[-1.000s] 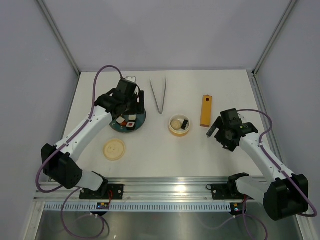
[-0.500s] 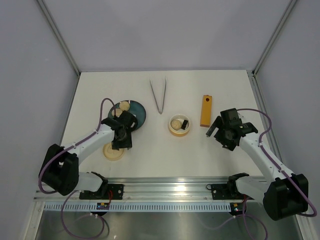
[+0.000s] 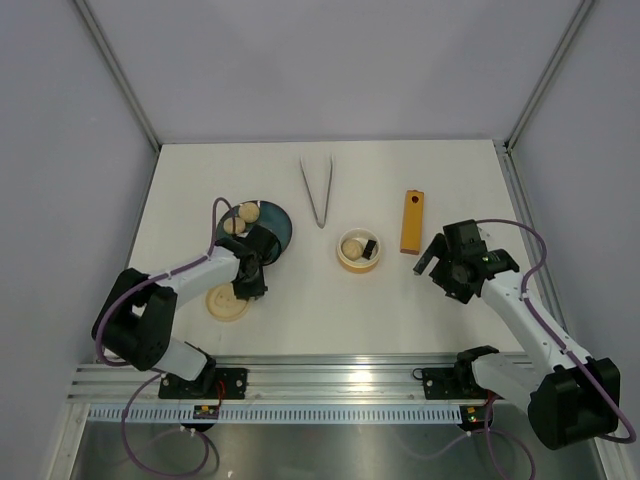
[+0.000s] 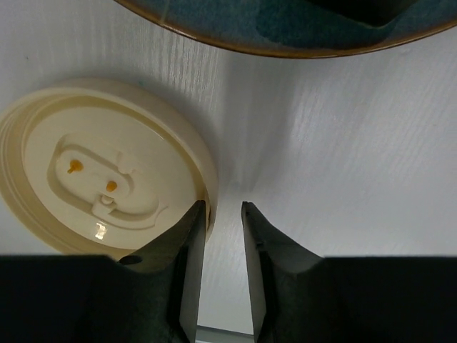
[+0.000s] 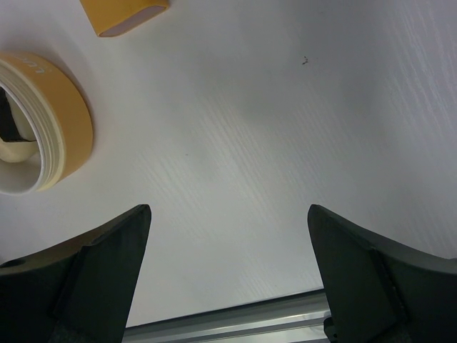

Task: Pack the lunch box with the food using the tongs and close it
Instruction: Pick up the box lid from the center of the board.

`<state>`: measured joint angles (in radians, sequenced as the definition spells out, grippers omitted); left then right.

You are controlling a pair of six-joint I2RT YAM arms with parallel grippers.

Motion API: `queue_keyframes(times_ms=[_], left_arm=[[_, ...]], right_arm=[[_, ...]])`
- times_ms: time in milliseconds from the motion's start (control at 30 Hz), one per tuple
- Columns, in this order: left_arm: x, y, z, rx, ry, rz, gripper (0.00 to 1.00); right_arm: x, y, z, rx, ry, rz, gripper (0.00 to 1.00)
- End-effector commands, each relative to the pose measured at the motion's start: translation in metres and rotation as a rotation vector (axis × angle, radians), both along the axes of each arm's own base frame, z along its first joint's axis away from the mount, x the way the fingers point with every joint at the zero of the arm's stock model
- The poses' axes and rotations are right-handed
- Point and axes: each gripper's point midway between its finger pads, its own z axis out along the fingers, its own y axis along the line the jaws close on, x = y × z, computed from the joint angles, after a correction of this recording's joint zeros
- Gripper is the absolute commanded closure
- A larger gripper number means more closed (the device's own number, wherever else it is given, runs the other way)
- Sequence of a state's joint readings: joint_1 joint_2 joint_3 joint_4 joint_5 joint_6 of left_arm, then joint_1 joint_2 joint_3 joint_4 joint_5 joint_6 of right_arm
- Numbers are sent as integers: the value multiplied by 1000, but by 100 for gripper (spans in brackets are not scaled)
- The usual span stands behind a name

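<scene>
The left gripper has its jaws at a narrow slit, with only bare table between them. One finger is at the rim of the lid, which lies flat just beside the dark plate. The right gripper is spread wide and empty, near the tub. Buns sit on the plate. The tongs lie untouched at the far side, near the orange block.

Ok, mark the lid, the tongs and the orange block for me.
lid (image 3: 224, 305), overhead view, centre of its flat disc.
tongs (image 3: 320, 218), overhead view, near the joined end.
orange block (image 3: 411, 225), overhead view, middle of its long face.
</scene>
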<state>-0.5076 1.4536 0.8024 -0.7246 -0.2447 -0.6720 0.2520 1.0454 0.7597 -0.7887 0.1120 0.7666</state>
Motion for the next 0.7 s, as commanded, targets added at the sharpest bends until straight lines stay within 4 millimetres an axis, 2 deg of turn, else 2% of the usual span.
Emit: queue_keyframes(times_ms=[0,133,200,267,367,400,433,500,533,567,667], left_arm=[[4,4,-12,23,-18,40,76],[1,5,-14,23,-13,43,90],[3,4,-5,18,-27,37,100],[-1,2,7,2,-14,23,100],[2,-22,51,-135,-75,-86,100],[2,-31,74,-197,-124,-153,100],[0,-52,99,-316,-136,-226,100],[-6,-73,133,-440,-177,-341,100],[-15,-89,149,-542,-160,-400,100],[-14,-99,171,-599,-191,-439,100],[-27,-132,216,-827,-215,-555,100]], right_arm=[[-1,2,6,6,-20,2,1],[-2,0,9,-1,-28,1,0],[-4,-1,9,-3,-24,0,1],[-4,-1,11,-2,-30,-2,0],[-5,-3,15,-4,-39,-7,0],[-6,-3,15,-6,-38,-7,1],[-5,-3,17,-5,-44,-7,1],[-4,-1,20,3,-51,4,1],[-3,2,23,18,-59,13,0],[-1,4,25,24,-67,17,1],[4,13,38,69,-104,42,0]])
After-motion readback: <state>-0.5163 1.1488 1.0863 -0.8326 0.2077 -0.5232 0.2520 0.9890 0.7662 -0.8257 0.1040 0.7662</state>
